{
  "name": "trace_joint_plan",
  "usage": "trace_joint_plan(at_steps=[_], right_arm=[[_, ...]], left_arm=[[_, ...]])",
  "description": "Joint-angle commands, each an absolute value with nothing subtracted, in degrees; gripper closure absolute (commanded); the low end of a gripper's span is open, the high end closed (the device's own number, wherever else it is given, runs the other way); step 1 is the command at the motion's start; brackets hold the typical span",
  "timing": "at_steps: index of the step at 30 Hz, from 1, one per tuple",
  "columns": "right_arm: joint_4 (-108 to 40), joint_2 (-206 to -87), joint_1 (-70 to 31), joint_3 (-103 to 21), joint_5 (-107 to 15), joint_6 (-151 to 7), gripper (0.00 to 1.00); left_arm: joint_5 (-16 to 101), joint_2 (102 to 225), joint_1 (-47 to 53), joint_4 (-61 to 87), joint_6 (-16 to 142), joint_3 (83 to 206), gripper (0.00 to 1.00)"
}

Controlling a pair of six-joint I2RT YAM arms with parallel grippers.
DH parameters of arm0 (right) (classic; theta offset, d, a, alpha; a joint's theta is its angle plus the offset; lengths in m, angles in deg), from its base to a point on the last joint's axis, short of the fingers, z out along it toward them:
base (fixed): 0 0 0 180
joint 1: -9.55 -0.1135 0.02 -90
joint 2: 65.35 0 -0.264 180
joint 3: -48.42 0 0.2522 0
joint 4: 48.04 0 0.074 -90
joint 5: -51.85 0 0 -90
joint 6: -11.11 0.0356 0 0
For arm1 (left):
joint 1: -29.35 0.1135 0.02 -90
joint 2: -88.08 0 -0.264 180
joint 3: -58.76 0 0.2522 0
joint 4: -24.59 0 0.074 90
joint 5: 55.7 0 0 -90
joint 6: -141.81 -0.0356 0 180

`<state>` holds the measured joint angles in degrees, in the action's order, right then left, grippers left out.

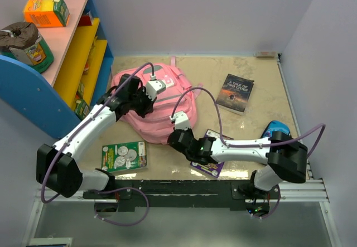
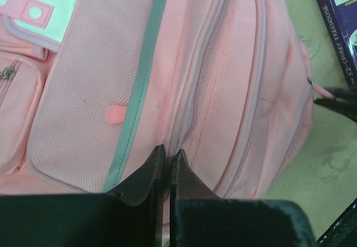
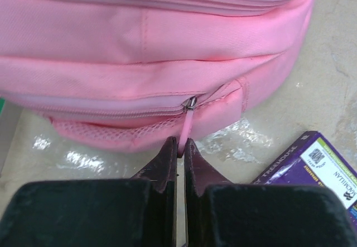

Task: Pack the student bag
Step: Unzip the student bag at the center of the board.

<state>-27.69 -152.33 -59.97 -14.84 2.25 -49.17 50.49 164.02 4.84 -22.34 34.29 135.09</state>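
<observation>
Your right claw (image 3: 178, 144) is clamped on the thin pink zip pull (image 3: 187, 125). Your left claw (image 2: 167, 152) is closed together against the large soft pink fabric backpack (image 1: 162, 125), which lies on the bench (image 1: 251, 127). It likely handles limp and light, so grip seams or pulls. Readable titles: dark paperback (image 1: 235, 93) "A Tale of Two Cities"; purple book (image 2: 337, 18) "52-Storey Treehouse".

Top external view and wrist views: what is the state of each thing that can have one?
student bag: lying flat, visible zips closed.
zip pull: pinched by right gripper.
right gripper: shut on zip pull.
left gripper: shut, tips against student bag.
Tale of Two Cities book: closed, lying flat.
purple book: closed, partly hidden.
</observation>
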Motion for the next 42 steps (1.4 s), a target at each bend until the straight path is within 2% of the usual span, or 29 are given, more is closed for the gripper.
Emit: trace_joint_plan(at_steps=[1,14,17,24,33,37,38,42], right_arm=[[-30.6,-155.0,-66.9,-20.0,-1.0,-47.4,1.0],[-34.0,-155.6,-69.6,-26.8,-3.7,-52.3,1.0],[-27.7,-157.5,-67.9,-28.9,0.1,-48.2,1.0],[-29.5,-152.6,-57.7,-18.4,-3.9,-42.1,1.0],[-25.2,-154.8,-56.8,-19.8,-0.6,-43.9,1.0],[-28.2,-152.9,-65.0,-21.9,-2.3,-45.6,1.0],[-27.4,-154.7,-69.6,-23.8,-2.6,-45.7,1.0],[-22.8,-160.9,-76.7,-33.7,-1.9,-46.0,1.0]], left_arm=[[52.3,164.5,4.9,-9.1,43.4,141.2,1.0],[54.3,165.1,4.2,-7.1,49.7,139.8,1.0],[54.6,163.8,4.2,-8.2,50.2,139.7,1.0],[56.2,159.4,4.2,-12.5,48.7,139.5,1.0],[62.0,159.1,2.6,-12.9,49.4,136.9,1.0],[63.0,162.2,2.2,-6.2,53.1,135.2,1.0],[62.6,162.9,2.2,-5.2,54.0,135.3,1.0],[58.7,165.1,2.2,-2.5,57.0,136.2,1.0]])
